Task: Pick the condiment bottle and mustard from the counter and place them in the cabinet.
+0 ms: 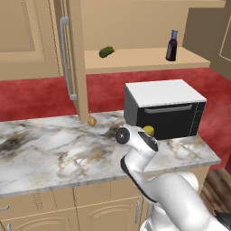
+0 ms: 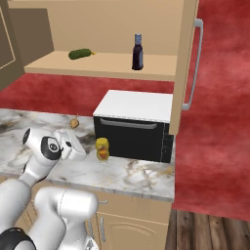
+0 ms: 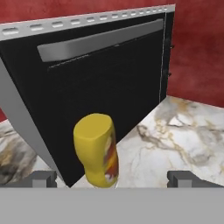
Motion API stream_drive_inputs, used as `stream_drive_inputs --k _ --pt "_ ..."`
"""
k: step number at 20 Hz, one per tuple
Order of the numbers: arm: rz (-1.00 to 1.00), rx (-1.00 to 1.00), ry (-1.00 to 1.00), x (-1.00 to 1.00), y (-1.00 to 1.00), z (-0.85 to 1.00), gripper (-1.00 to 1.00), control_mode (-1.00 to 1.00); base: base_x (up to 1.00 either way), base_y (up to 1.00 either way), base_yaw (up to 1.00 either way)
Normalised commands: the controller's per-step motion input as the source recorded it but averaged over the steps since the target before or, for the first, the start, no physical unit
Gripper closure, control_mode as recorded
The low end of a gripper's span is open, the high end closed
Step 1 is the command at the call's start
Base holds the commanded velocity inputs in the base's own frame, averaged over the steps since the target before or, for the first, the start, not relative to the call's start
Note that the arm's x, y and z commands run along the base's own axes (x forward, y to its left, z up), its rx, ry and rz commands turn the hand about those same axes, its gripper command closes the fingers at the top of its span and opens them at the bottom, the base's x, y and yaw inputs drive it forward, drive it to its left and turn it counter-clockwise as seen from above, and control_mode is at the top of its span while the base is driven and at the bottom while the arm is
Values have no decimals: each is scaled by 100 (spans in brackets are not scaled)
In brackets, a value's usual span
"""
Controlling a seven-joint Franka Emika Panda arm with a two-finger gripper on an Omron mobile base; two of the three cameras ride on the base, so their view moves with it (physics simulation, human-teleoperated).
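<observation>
I see the small yellow squeeze bottle of mustard (image 3: 97, 153) standing with its broad rounded end up, smooth and glossy, an orange-red label down one side. It stands on the white and grey marble-patterned table (image 3: 183, 140), just in front of the black-fronted microwave box (image 3: 100, 83), between the two dark fingertips (image 3: 43, 178) of my end effector (image 3: 113, 179). The tips stand wide apart, one on each side of the bottle, and I cannot tell whether either touches it.

From the right base view the mustard (image 2: 102, 149) stands near the microwave's lower left corner (image 2: 132, 132), with the end effector (image 2: 73, 146) just to its left. From the left base view only a sliver of the yellow bottle (image 1: 149, 131) peeks past the white arm.

Both base views show the small dark brown-purple condiment bottle (image 2: 137, 52) with a narrow neck and blue-grey cap, upright on the tan wooden cabinet's inner shelf (image 2: 112, 66). A small green pickle-like thing (image 2: 80, 53) lies on its side on the same shelf, well apart from the bottle. The cabinet door (image 1: 74, 58) stands open, its long grey bar handle (image 1: 66, 58) running vertically. A small brown round object (image 1: 91, 121) sits on the table below the door. The wall behind is rough red.
</observation>
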Motion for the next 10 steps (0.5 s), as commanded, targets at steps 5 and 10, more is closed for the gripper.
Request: stream_drive_inputs --k 5,10 --pt "0 0 -1 22 -13 -17 -100 -100 0 0 0" --pt "0 0 -2 8 -6 -18 -100 -100 0 0 0"
